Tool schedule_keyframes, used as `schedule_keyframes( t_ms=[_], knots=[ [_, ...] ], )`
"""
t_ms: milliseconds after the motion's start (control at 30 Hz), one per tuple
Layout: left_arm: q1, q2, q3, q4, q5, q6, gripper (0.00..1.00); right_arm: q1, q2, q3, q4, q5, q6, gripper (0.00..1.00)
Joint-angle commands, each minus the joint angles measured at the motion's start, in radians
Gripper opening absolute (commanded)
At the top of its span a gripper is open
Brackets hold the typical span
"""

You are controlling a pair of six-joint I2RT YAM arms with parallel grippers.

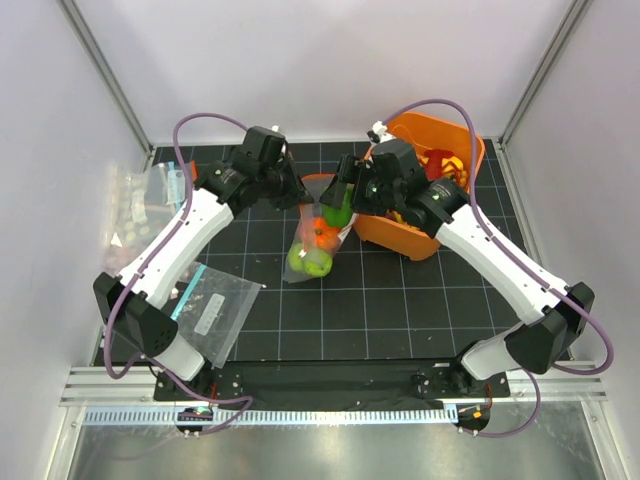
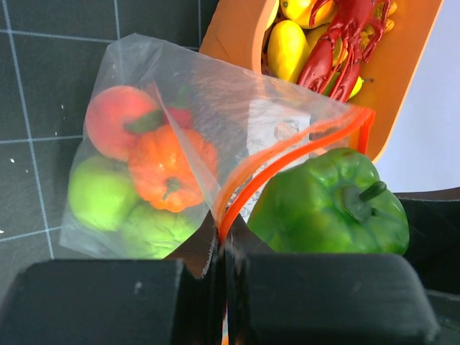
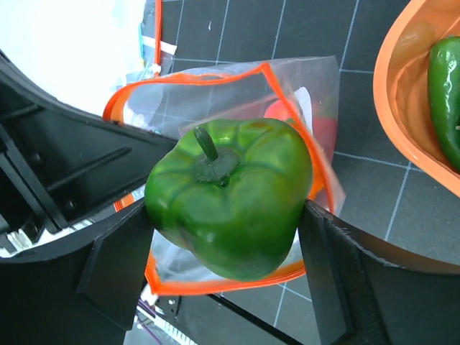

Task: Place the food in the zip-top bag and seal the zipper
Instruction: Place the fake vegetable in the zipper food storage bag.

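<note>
The clear zip-top bag (image 1: 312, 240) hangs open by its orange-red zipper (image 2: 287, 154) in the middle of the mat. Inside it are a peach-red fruit (image 2: 115, 121), an orange pumpkin (image 2: 169, 167) and green fruits (image 2: 104, 198). My left gripper (image 2: 224, 241) is shut on the zipper edge and holds the mouth (image 3: 215, 79) up. My right gripper (image 3: 228, 215) is shut on a green bell pepper (image 3: 230, 194) and holds it right over the open mouth; the pepper also shows in the left wrist view (image 2: 327, 205) and the top view (image 1: 338, 212).
An orange bin (image 1: 425, 190) with more toy food, a red lobster (image 2: 345, 39) and yellow pieces (image 2: 287, 43), stands to the right of the bag. A second clear bag with a teal-blue edge (image 1: 212, 305) lies at the front left. More bagged items (image 1: 140, 200) lie at the far left.
</note>
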Motion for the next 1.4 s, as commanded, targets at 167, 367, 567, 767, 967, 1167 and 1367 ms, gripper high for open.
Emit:
schedule_keyframes(
  t_ms=[167, 367, 567, 767, 967, 1167, 1367],
  knots=[
    [0.021, -0.009, 0.049, 0.046, 0.043, 0.014, 0.00, 0.005, -0.058, 0.032, -0.028, -0.014, -0.035, 1.00],
    [0.025, -0.008, 0.053, 0.058, 0.051, 0.020, 0.00, 0.005, -0.052, 0.053, -0.068, -0.007, -0.045, 0.99],
    [0.030, -0.015, 0.056, 0.061, 0.054, 0.035, 0.00, 0.003, -0.049, 0.084, -0.111, 0.070, -0.015, 0.76],
    [0.034, -0.020, 0.064, 0.055, 0.057, 0.055, 0.00, 0.002, -0.022, 0.088, -0.145, 0.136, 0.004, 0.55],
    [0.040, -0.031, 0.065, 0.049, 0.052, 0.074, 0.00, 0.002, 0.007, 0.101, -0.172, 0.141, 0.002, 0.51],
    [0.053, -0.044, 0.067, 0.050, 0.048, 0.077, 0.01, 0.002, 0.044, 0.096, -0.185, 0.133, 0.002, 0.47],
    [0.057, -0.046, 0.070, 0.050, 0.052, 0.077, 0.01, 0.002, 0.093, 0.101, -0.172, 0.081, 0.013, 0.39]
  ],
)
